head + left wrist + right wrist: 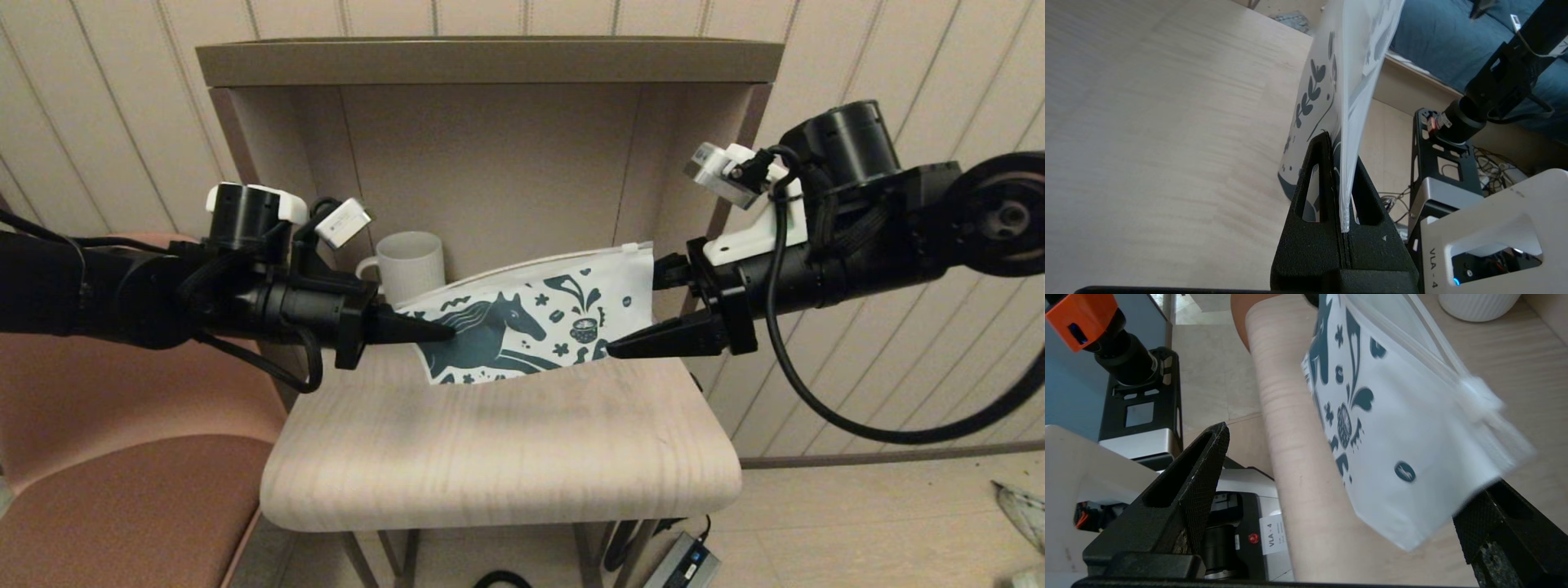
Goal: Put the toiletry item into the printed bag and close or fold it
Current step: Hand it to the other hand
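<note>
The printed bag [531, 327] is a white pouch with a dark teal horse and flowers, held up tilted over the wooden table [490, 457], its zip edge uppermost. My left gripper [441, 331] is shut on the bag's left edge; in the left wrist view the bag [1347, 73] runs edge-on out of the left gripper [1341, 151]. My right gripper [645, 310] is open at the bag's right end. In the right wrist view the bag's [1412, 416] lower corner lies inside the right gripper [1355, 457], untouched by either finger. The toiletry item is out of view.
A white ribbed mug [408, 265] stands behind the bag near the alcove's back wall [490, 163]; its base shows as mug [1478, 304]. A pink chair [122, 457] stands left of the table. A power adapter [682, 563] lies on the floor below.
</note>
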`<state>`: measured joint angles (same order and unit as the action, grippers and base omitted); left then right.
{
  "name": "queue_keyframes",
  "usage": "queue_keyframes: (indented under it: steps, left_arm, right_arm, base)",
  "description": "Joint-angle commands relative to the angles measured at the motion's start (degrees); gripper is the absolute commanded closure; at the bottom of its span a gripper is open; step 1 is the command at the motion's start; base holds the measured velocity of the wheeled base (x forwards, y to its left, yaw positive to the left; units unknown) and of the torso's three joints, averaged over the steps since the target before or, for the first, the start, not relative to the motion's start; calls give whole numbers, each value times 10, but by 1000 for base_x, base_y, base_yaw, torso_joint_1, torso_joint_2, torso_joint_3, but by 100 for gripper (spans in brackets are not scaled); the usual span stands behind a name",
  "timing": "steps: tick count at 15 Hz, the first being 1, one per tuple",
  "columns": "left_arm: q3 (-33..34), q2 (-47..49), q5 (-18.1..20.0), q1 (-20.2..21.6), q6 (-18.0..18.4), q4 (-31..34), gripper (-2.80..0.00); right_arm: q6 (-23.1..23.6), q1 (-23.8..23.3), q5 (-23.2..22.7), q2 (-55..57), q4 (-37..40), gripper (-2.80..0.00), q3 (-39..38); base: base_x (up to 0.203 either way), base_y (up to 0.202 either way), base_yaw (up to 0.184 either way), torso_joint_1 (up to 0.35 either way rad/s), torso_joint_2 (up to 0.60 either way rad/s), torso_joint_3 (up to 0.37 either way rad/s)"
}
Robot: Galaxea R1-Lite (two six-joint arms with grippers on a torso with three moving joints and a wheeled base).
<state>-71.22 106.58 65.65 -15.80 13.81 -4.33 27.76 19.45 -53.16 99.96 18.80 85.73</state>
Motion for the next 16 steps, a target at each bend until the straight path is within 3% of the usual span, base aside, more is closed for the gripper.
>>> queue_keyframes:
  steps: [1,8,9,10,16]
  left_arm:
    - [0,-1,3,-1,1,-1,0]
    - [4,-2,4,-1,9,-1,0]
    - [3,-1,4,-1,9,-1,0]
    - [3,0,4,-1,9,-1,0]
    - [4,1,3,-1,11,-1,0]
  right_arm:
    - [2,2,-3,16,1,-280,7]
    - [7,4,-3,32,1,-280,15]
    - [7,5,-3,33,1,-241,17]
    - [6,5,-3,33,2,0,17]
    - [7,6,-3,31,2,0,19]
  base:
    - [0,0,0,0,0,0]
    - [0,0,0,0,0,0]
    - [0,0,0,0,0,0]
    - [0,0,0,0,0,0]
    - [0,0,0,0,0,0]
